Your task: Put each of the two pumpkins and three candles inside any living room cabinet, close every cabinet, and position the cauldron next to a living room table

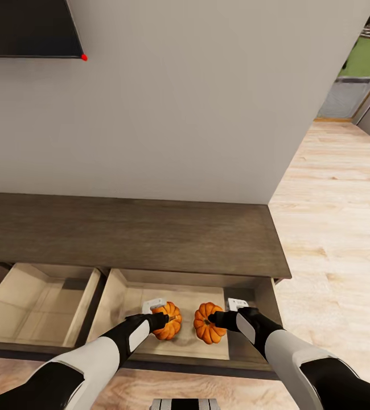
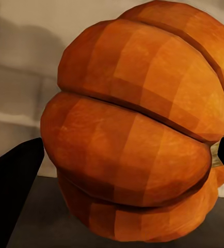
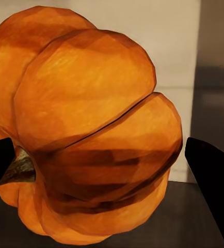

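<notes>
The dark brown cabinet [image 1: 128, 233] stands against the wall with two drawers pulled out. Over the right drawer [image 1: 129, 296], my left gripper [image 1: 163, 320] is shut on one orange ribbed pumpkin [image 1: 172, 323], tipped on its side. In the left wrist view the pumpkin [image 2: 138, 129] spans the gap between the black fingertips [image 2: 16, 175]. Beside it, my right gripper [image 1: 214, 320] is shut on the second pumpkin [image 1: 206, 324]. The right wrist view shows this pumpkin [image 3: 91, 124] with its stem sideways, between the fingertips [image 3: 210, 175]. Candles, cauldron and table are out of view.
The left drawer [image 1: 37, 304] stands open with a pale bare floor. Small white parts of my grippers show over the right drawer. A dark screen [image 1: 25, 28] hangs on the wall above. Wooden floor [image 1: 333, 228] runs right of the cabinet toward a doorway.
</notes>
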Controlling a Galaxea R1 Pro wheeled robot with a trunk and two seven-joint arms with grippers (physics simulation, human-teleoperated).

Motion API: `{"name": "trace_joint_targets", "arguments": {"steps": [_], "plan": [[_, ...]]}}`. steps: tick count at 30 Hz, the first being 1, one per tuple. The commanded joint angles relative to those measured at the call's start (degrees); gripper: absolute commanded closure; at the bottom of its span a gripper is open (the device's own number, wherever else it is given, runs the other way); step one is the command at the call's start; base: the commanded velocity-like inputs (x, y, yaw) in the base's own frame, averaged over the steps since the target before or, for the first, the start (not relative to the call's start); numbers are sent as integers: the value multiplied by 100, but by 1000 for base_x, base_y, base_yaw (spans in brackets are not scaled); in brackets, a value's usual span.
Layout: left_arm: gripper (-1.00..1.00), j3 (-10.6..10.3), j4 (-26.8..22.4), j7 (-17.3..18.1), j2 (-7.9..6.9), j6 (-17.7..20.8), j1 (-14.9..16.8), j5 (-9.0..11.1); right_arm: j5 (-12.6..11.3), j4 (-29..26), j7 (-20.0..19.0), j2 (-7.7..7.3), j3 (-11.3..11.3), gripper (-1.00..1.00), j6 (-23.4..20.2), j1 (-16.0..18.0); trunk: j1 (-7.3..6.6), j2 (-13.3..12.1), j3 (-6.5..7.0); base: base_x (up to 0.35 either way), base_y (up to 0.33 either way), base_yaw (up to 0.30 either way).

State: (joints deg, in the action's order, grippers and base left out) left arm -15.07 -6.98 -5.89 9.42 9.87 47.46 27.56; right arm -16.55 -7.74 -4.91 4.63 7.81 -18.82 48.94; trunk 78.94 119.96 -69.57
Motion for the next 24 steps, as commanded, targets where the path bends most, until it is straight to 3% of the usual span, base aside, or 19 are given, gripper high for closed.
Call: {"name": "trace_joint_targets", "arguments": {"steps": [1, 14, 24], "plan": [[100, -49, -14, -35, -1, 31, 0, 56, -46, -8, -1, -2, 45, 100, -25, 1, -1, 1, -3, 0, 0, 0], [100, -49, -14, -35, -1, 33, 0, 56, -50, -9, -1, -6, 44, 100, -25, 1, 241, 443, -201, 0, 0, 0], [100, -49, -14, -36, -1, 27, 0, 56, -49, -10, -1, -6, 45, 100, -25, 1, 241, 443, -201, 0, 0, 0]]}}
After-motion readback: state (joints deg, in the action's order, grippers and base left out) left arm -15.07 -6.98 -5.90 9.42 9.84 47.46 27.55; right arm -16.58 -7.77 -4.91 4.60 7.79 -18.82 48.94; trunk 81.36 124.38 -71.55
